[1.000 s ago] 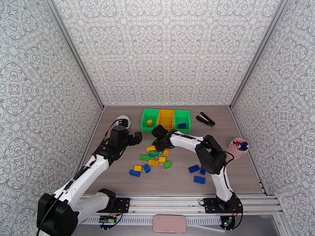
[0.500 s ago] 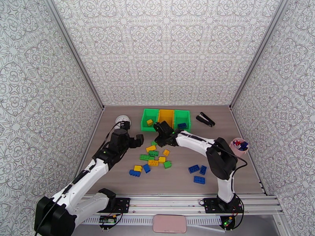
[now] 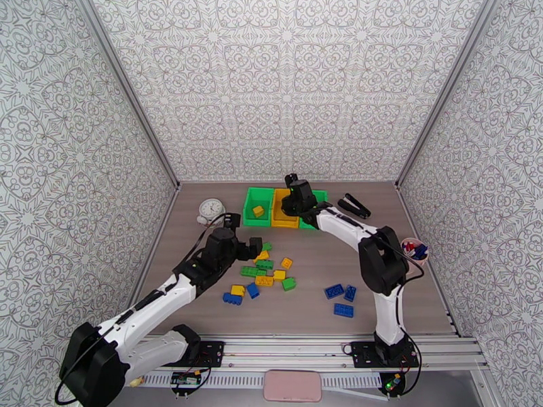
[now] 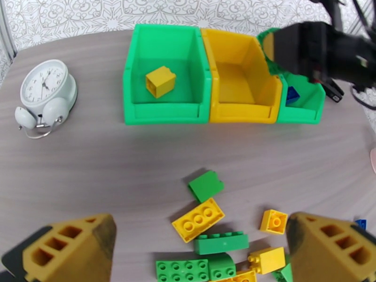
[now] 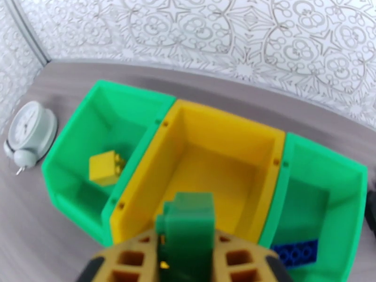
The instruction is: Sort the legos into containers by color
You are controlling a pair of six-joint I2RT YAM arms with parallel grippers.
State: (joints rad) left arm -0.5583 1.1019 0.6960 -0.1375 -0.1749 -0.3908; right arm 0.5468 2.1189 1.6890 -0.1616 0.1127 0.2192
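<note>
My right gripper [image 5: 187, 265] is shut on a green lego [image 5: 188, 222] and hangs over the yellow bin [image 5: 225, 132], which sits between two green bins. The left green bin [image 5: 127, 104] holds a yellow lego [image 5: 105, 168]. A blue lego [image 5: 296, 252] lies in the right green bin [image 5: 329, 170]. My left gripper [image 4: 199, 233] is open above the far left edge of the loose pile of yellow and green legos [image 3: 266, 268]. Three blue legos [image 3: 341, 297] lie apart at the right, and the right gripper [image 3: 296, 198] shows over the bins.
A white alarm clock [image 3: 211, 210] stands left of the bins. A black stapler [image 3: 354, 205] lies to their right. A pink cup [image 3: 410, 252] stands by the right wall. A blue, yellow and blue lego group [image 3: 239, 294] lies at the near left.
My right gripper rose from the pile and travelled back to the bins with the green lego. My left gripper moved right, up to the pile, staying open.
</note>
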